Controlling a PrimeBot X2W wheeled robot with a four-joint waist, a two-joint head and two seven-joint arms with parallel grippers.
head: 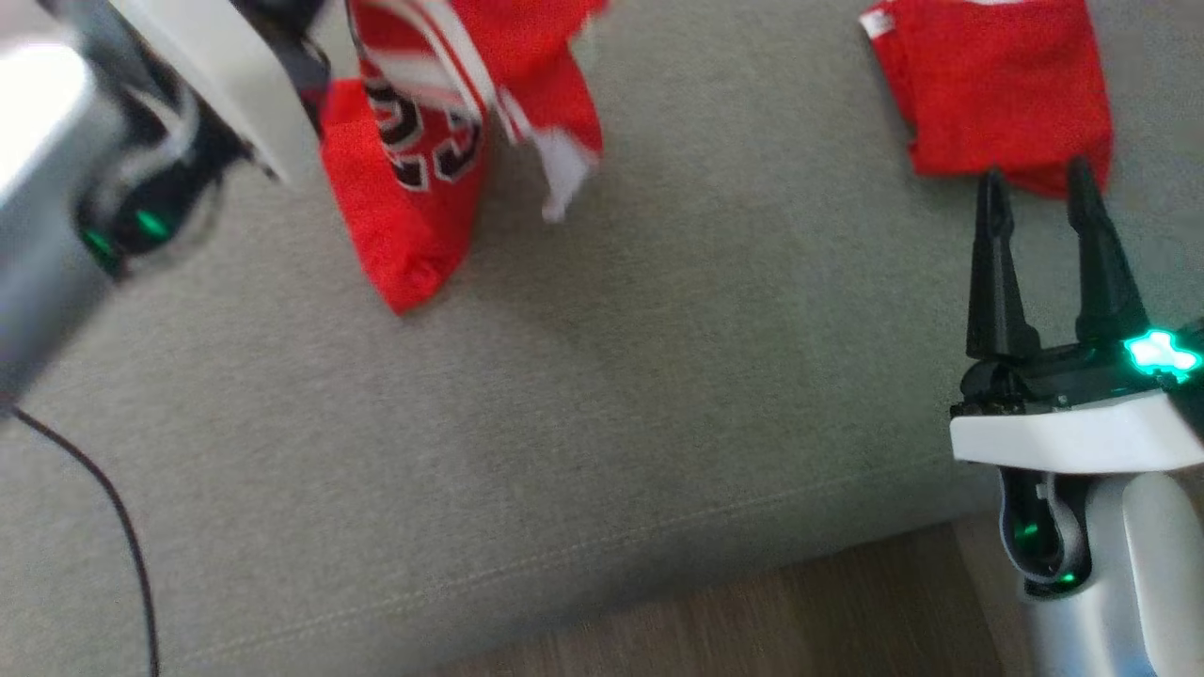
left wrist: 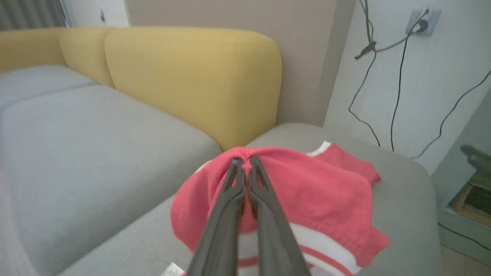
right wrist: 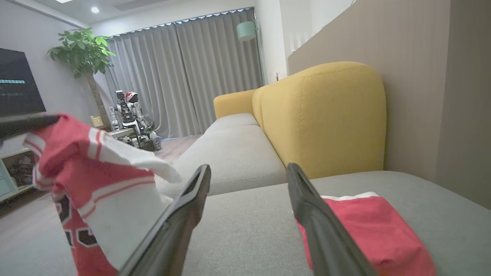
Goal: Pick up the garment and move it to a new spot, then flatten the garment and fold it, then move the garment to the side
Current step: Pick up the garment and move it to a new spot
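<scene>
Fingers [left wrist: 224,218] of the left gripper [left wrist: 244,161]: pressed together, tips pinching a fold of the red garment [head: 414,160]. Garment: a red jersey with white stripes and black-and-white numerals. It hangs bunched from that grip at the upper left of the head view, over the grey sofa cushion [head: 658,376]. Whether its lowest corner touches the cushion cannot be told, and the head view is blurred there. In the right wrist view the same garment hangs at the left, white-striped panel outward. Left forearm [head: 216,85]: pale shell, raised at the upper left corner of the head view, green lights on its dark joint. Right gripper [head: 1035,183]: two dark fingers [right wrist: 188,207] spread apart with nothing between them, at the lower right of the head view, well apart from the hanging garment. Second red cloth [head: 997,85]: folded, white edge showing, lying flat on the cushion just beyond the right gripper's tips. They are not touching. Yellow backrest [right wrist: 326,115]: behind the cushion, against a beige wall panel. Black cable [head: 113,508]: trails across the cushion at the lower left. Wooden floor [head: 752,611]: along the cushion's near edge. Wall socket [left wrist: 424,21]: cables hanging from it, at the upper right of the left wrist view.
</scene>
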